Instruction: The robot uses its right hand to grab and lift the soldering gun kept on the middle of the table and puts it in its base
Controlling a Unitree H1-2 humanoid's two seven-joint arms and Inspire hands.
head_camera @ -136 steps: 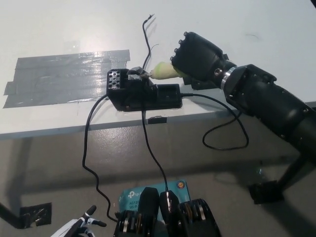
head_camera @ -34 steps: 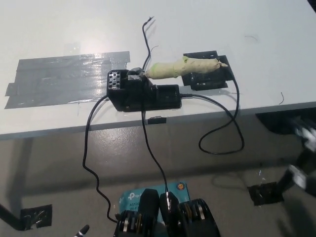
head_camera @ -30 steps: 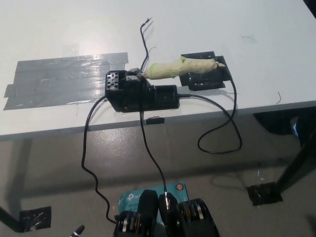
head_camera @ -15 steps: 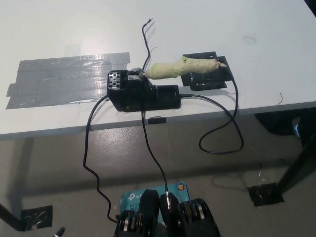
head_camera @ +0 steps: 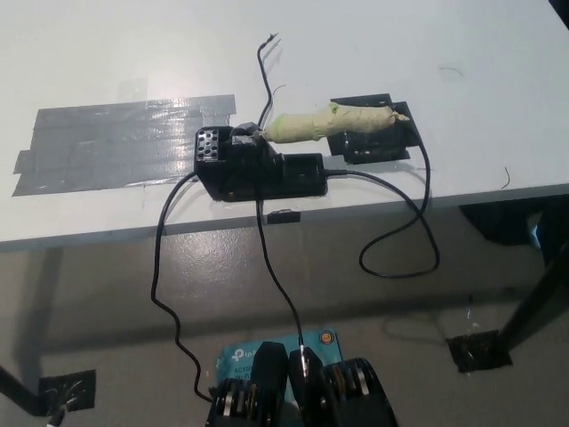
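Observation:
The soldering gun (head_camera: 331,121), its handle wrapped in pale green-white tape, lies with its tip end resting in the black base (head_camera: 256,166) near the table's front edge. Its handle end lies over a patch of black tape (head_camera: 375,133) on the white table (head_camera: 133,53). A black cord (head_camera: 404,238) runs from the gun and loops below the table edge. Neither of my hands shows in the head view.
Grey duct tape (head_camera: 116,142) covers the table left of the base. Black cables (head_camera: 163,267) hang from the base to the floor. A teal box (head_camera: 236,356) lies on the floor below. A thin black wire (head_camera: 263,62) lies behind the base.
My black right hand, which held the gun's handle 4.5 s ago, has let go and left the view. The gun stays in the base. The white left hand has dropped out of the lower left.

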